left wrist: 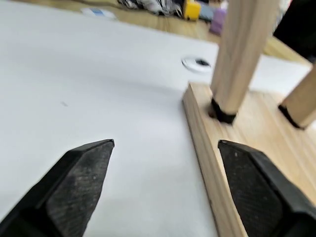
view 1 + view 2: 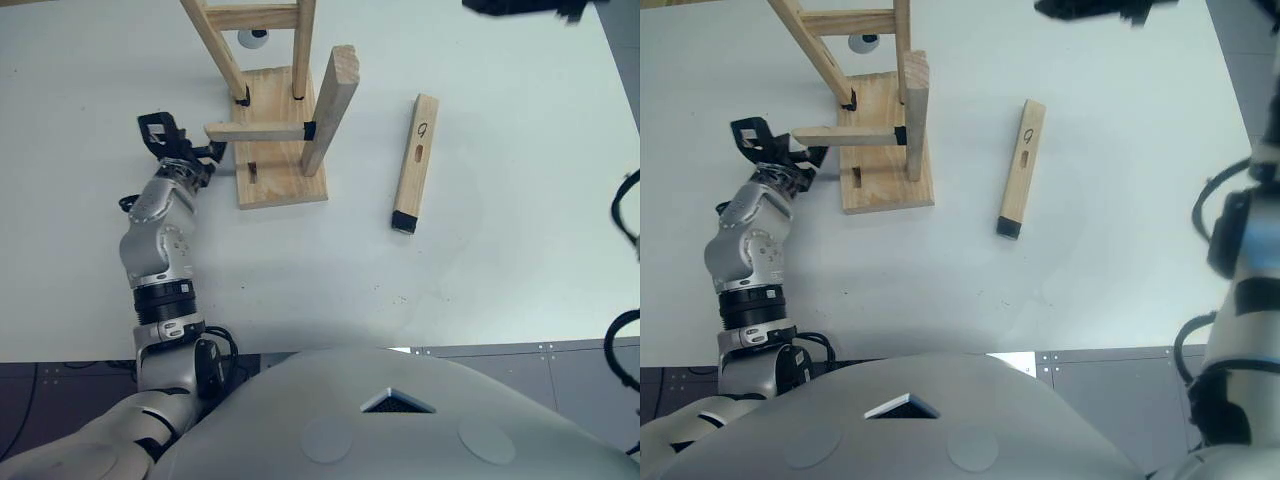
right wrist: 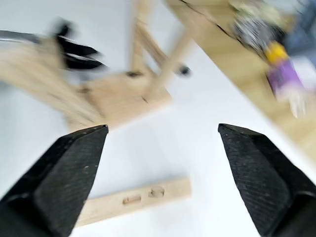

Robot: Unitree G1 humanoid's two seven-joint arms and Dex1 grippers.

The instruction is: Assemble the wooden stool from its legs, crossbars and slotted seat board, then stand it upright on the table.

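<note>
Fingers [image 1: 74,182] of the left gripper [image 2: 190,142] are spread wide and empty just beside the 9 o'clock edge of the seat board [image 2: 280,185], probably ready to steady it. The board lies flat on the counter [image 2: 500,250] with three legs [image 2: 330,110] standing in it. A crossbar [image 2: 258,131] juts toward 9 o'clock over an unfilled slot. The loose leg [image 2: 415,165] lies at the board's 3 o'clock, well apart, leaving working room between them. Farthest off, the right gripper [image 3: 163,133] hangs above it, fingers wide apart, holding nothing.
</note>
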